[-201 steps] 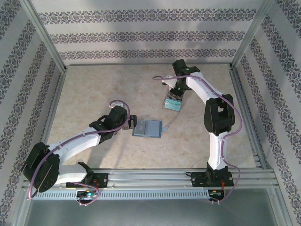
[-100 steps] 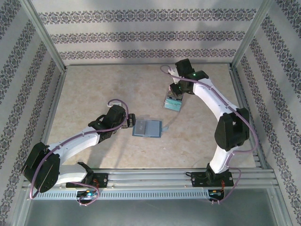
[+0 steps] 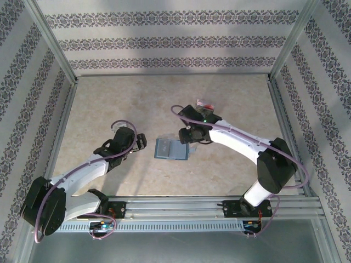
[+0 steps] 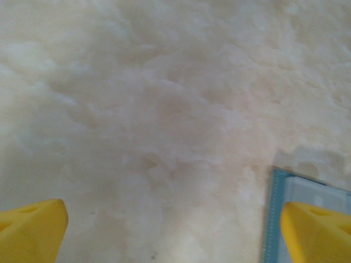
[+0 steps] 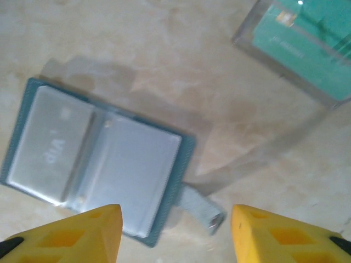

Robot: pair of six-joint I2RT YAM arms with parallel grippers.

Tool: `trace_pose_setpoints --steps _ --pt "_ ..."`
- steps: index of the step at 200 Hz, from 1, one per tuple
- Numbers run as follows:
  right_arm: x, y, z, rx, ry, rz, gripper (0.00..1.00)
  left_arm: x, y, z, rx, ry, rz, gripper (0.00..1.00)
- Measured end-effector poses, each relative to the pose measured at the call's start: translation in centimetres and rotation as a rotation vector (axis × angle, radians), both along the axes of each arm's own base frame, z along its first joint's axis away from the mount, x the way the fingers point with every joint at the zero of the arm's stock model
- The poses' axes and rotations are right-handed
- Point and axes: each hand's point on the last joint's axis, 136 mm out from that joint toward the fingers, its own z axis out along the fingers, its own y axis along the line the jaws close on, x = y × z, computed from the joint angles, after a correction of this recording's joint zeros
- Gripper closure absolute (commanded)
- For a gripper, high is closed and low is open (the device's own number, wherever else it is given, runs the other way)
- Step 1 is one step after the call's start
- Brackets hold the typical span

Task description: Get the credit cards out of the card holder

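Note:
The card holder [image 3: 171, 149] lies open on the table, blue-grey pockets up, with a pale card marked "vip" in its left pocket [image 5: 49, 148]. Its snap tab [image 5: 204, 210] sticks out to the right. My right gripper [image 3: 186, 140] hovers open over the holder's right edge, and the tab lies between its yellow fingers [image 5: 66, 235]. A teal credit card [image 5: 307, 44] lies apart, beyond the holder. A bit of red card [image 3: 205, 103] peeks out behind the right arm. My left gripper [image 3: 142, 141] is open and empty, just left of the holder's edge [image 4: 307, 197].
The beige marbled tabletop [image 3: 109, 109] is walled by patterned panels with metal rails. A rail [image 3: 181, 205] runs along the near edge by the arm bases.
My right arm swung from the cards at the back down to the holder's right side. My left gripper drew back leftward, off the holder's left edge.

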Motion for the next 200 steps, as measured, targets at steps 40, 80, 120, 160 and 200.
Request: trace_pose_setpoints --steps 40,80,120,160,200 --pt "-2.1 4.9 -2.0 -0.046 -0.008 0.014 0.45 -0.8 2.4 -0.1 -0.047 -0.025 0.096 0.01" --pt "-1.9 8.7 -4.3 -0.074 0.007 0.033 0.44 -0.8 3.4 0.5 -0.066 -0.056 0.132 0.01" --pt "-1.4 9.9 -5.2 -0.078 0.015 0.026 0.38 -1.0 3.8 0.6 -0.074 -0.066 0.143 0.01" --pt "-0.9 10.7 -6.2 -0.088 0.026 0.027 0.35 -1.1 3.9 0.4 -0.074 -0.062 0.148 0.01" --pt "-0.8 10.9 -7.4 -0.111 0.045 0.031 0.3 -1.2 4.0 0.3 -0.078 -0.057 0.149 0.01"
